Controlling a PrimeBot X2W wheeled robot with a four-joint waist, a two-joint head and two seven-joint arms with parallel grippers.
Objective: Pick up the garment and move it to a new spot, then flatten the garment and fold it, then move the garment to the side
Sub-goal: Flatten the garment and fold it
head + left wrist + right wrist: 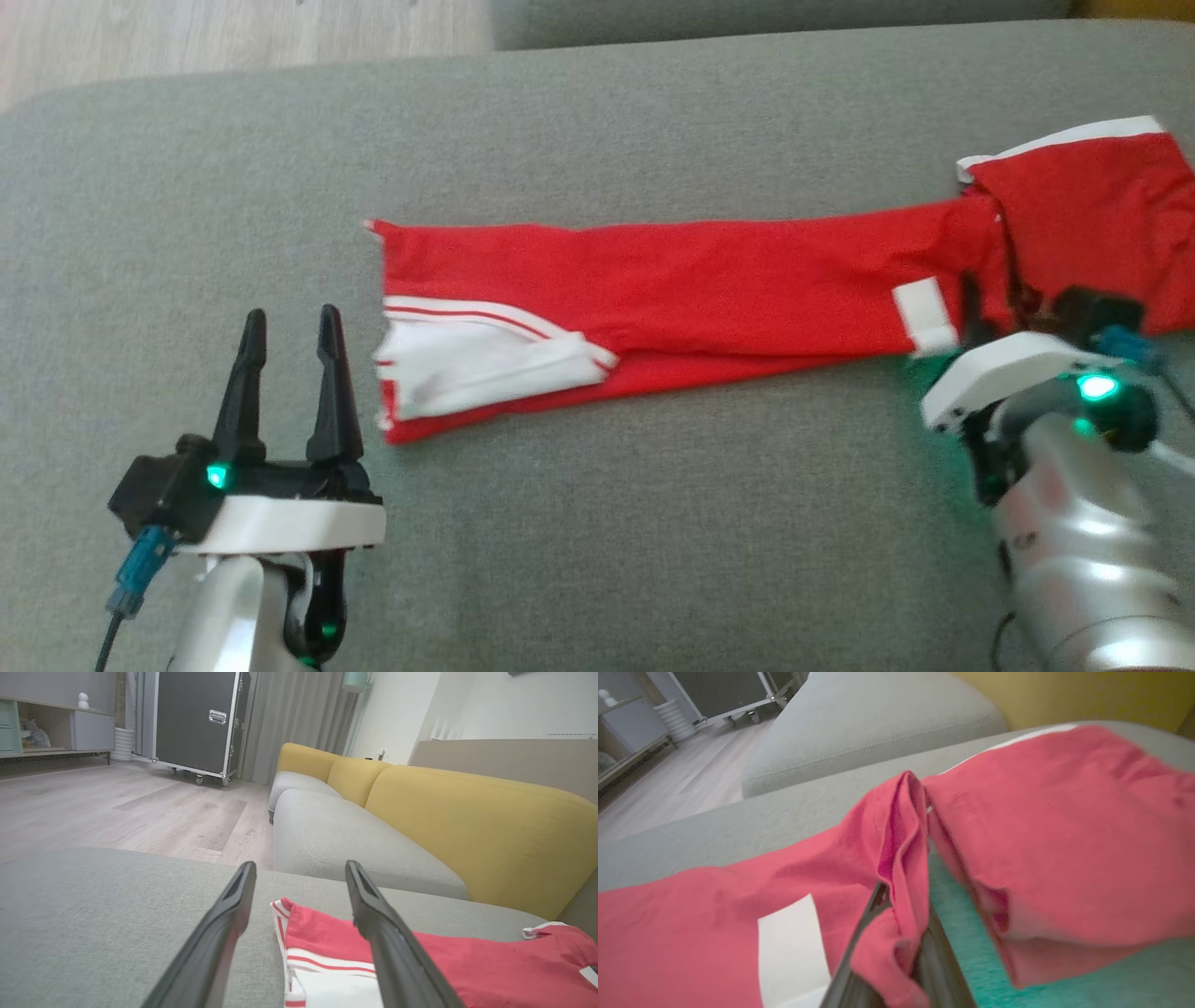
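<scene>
Garment (709, 289), red with white bands, is being shown in the head view lying stretched across the middle of the grey cushion (597, 560), one end reaching toward the cushion's right edge. The left tool (291, 317) is being held wide apart and empty over the cushion's front-left part, just beside the garment's white-striped end. The right tool (991, 299) is being pressed into the cloth near the right edge.

In the left wrist view, the left tool (300, 865) is being held spread above the cushion (93, 914), and nothing is being gripped. The garment (467, 961) is being seen partly behind one finger.

In the right wrist view, the right tool (901, 919) is being clamped together on a raised fold of the garment (1064, 835).
</scene>
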